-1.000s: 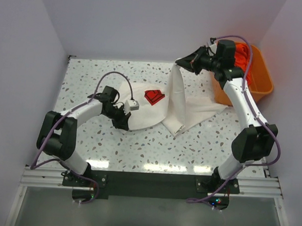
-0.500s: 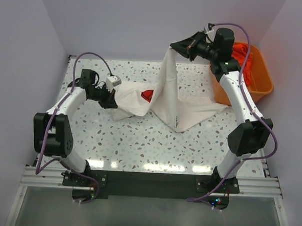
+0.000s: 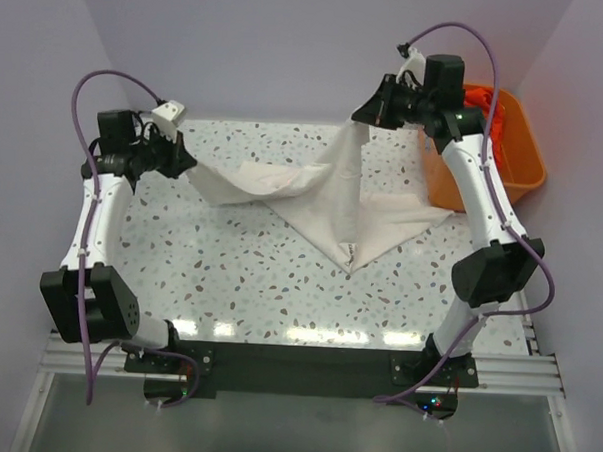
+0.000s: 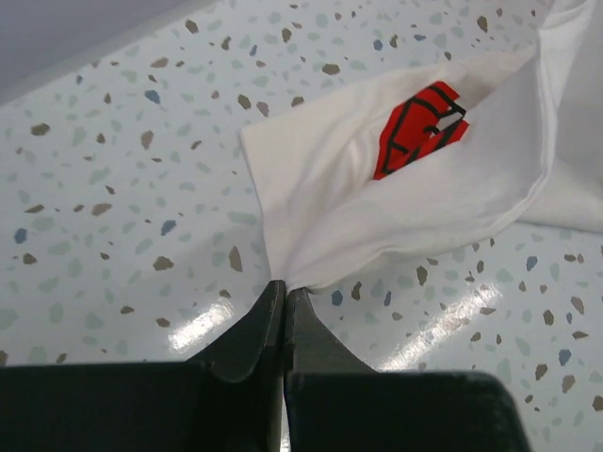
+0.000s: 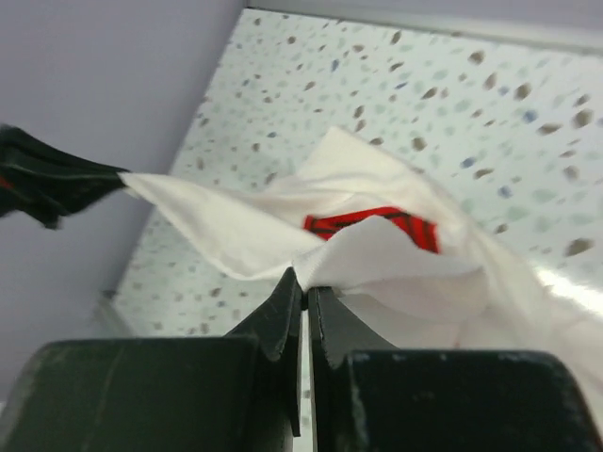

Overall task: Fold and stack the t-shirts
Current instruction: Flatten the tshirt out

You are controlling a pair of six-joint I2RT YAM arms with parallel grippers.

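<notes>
Far left, left gripper (image 3: 187,165): fingers clamped together on a corner of the t-shirt (image 3: 333,202).
Centre, t-shirt: white, strung left-to-right between both arms, lower fold resting on the table (image 3: 229,273).
Right, right gripper (image 3: 364,117): raised, fingers pinched on the opposite corner.
Markings: red print partly hidden; no writing legible.

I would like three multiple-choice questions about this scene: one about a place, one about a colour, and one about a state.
1. Where is the orange tub?
A. far right of the table
B. near left
C. centre

2. What colour is the print on the white t-shirt?
A. blue
B. red
C. green

3. How are the left gripper and the right gripper?
A. both open
B. each shut on the t-shirt
C. both shut on nothing

Answers:
1 A: the top view shows it beside the right arm, at the far side.
2 B: the left wrist view shows red.
3 B: both wrist views show cloth pinched between closed fingers.
</notes>
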